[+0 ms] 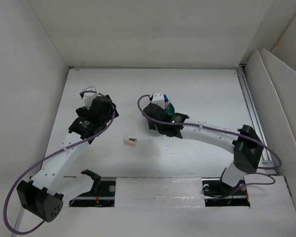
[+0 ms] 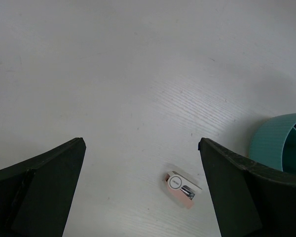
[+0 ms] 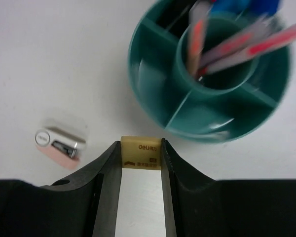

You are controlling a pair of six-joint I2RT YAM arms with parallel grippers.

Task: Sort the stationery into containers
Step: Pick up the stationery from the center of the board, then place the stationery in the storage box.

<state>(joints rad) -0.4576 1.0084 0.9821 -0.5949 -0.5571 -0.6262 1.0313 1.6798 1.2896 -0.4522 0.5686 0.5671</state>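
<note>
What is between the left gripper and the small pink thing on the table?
Only bare table separates the left gripper from the pink thing, clearest in the top view.

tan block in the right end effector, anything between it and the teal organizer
Nothing visible: the right end effector holds the tan block beside the teal organizer, bare table between; the pink piece lies aside.

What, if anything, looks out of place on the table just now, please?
Only the small pale pink item stands out: it lies alone on the table, apart from the teal organizer. The right gripper holds a tan block near it. Nothing looks spilled or damaged.
</note>
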